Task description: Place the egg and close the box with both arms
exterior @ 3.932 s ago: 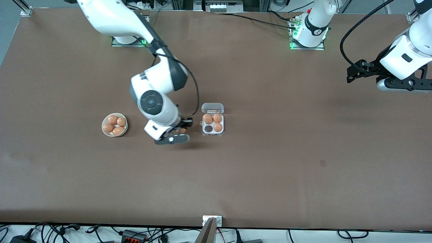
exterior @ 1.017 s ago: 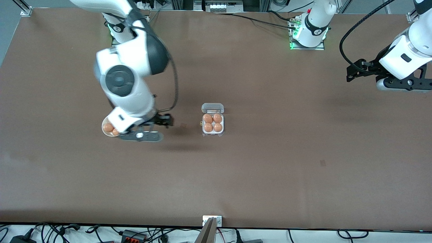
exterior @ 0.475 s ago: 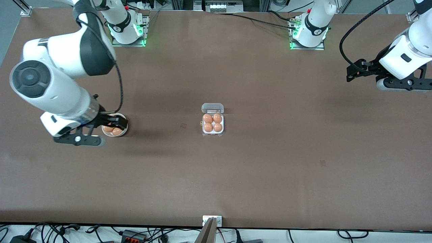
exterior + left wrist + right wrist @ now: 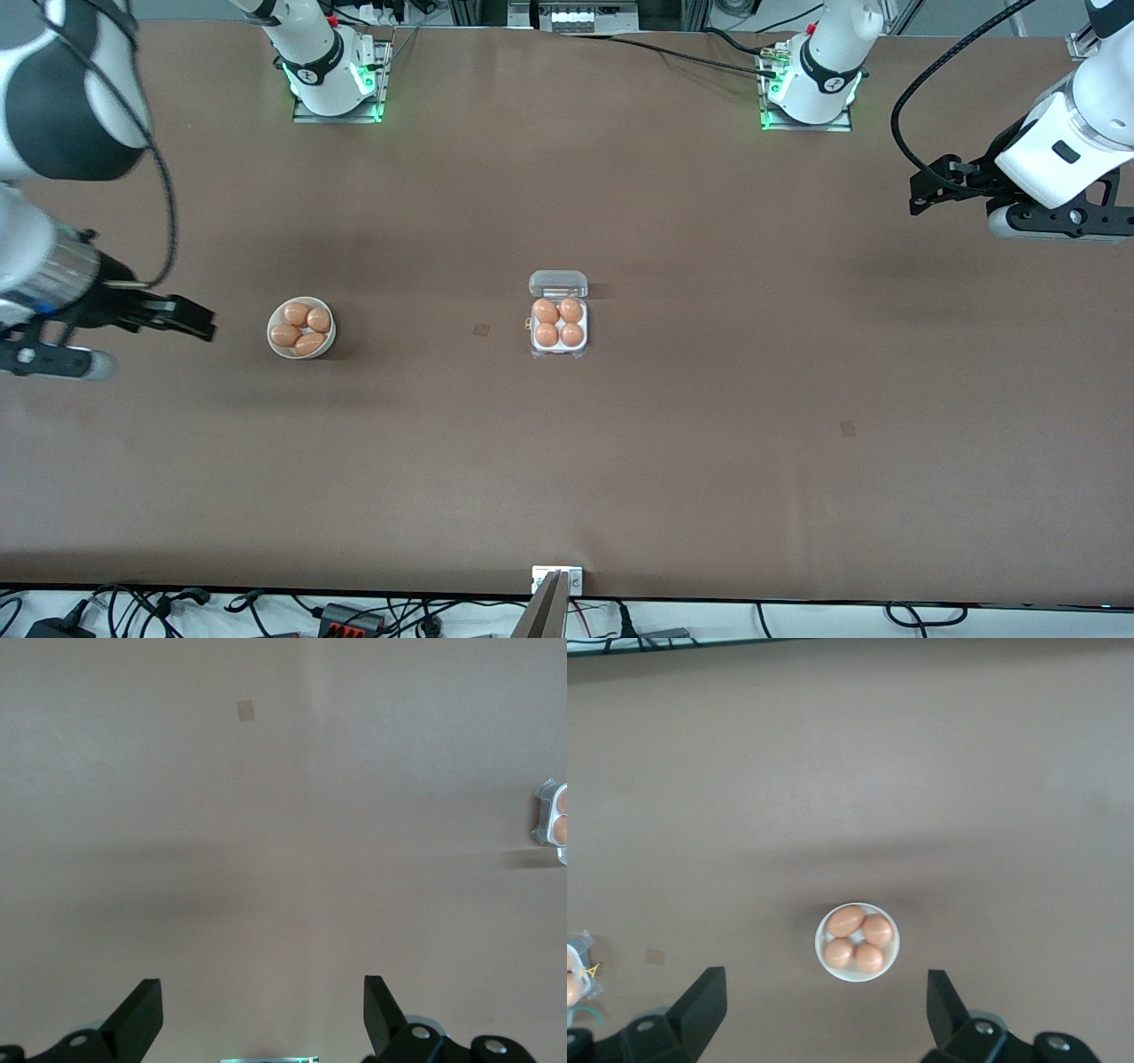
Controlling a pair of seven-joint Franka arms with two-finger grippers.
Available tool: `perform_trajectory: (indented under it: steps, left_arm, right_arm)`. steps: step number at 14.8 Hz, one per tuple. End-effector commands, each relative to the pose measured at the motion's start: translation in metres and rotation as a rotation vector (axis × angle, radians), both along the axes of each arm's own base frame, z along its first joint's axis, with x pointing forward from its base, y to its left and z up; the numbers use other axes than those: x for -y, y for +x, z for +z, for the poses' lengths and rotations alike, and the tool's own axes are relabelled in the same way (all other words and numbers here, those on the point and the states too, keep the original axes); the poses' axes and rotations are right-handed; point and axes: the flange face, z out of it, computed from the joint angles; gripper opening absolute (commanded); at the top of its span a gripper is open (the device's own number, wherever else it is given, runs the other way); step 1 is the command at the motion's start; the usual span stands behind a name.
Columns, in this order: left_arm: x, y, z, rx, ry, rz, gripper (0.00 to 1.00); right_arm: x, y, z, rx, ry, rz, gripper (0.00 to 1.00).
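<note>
Both end effectors, right [image 4: 199, 321] and left [image 4: 921, 197], gape empty, well apart from the full box [image 4: 559, 324], whose lid [image 4: 558, 283] could slip if pushed unevenly

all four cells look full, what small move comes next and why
Probably bring the left tool in toward the hinged clear plastic lid of the small white four-cell egg carton: four brown eggs fill it, the lid stands open, and both open tools, the right tool too, hang far from it.
</note>
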Motion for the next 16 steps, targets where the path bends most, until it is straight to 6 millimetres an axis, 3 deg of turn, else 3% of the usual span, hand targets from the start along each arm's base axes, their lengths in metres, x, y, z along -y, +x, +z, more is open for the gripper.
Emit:
perform_trajectory:
  steps: [1,3,7,12,16]
  left_arm:
    - [-0.001,0.002,0.006,-0.003,0.018,0.000,1.00]
    - [0.001,0.002,0.006,-0.003,0.018,-0.003,1.00]
    - [0.001,0.002,0.006,-0.002,0.013,0.001,1.00]
    - [0.012,0.001,-0.007,-0.074,0.011,-0.030,1.00]
    - [0.019,-0.006,-0.016,-0.151,0.014,-0.070,1.00]
  right_arm:
    - [0.033,-0.019,0.022,0.008,0.005,0.066,1.00]
    - [0.053,-0.028,0.032,-0.011,0.003,0.086,1.00]
    - [0.056,-0.045,0.042,-0.036,-0.003,0.083,1.00]
    - [0.061,-0.081,0.026,-0.003,-0.012,0.078,1.00]
    - [0.061,-0.103,0.029,-0.003,-0.017,0.083,1.00]
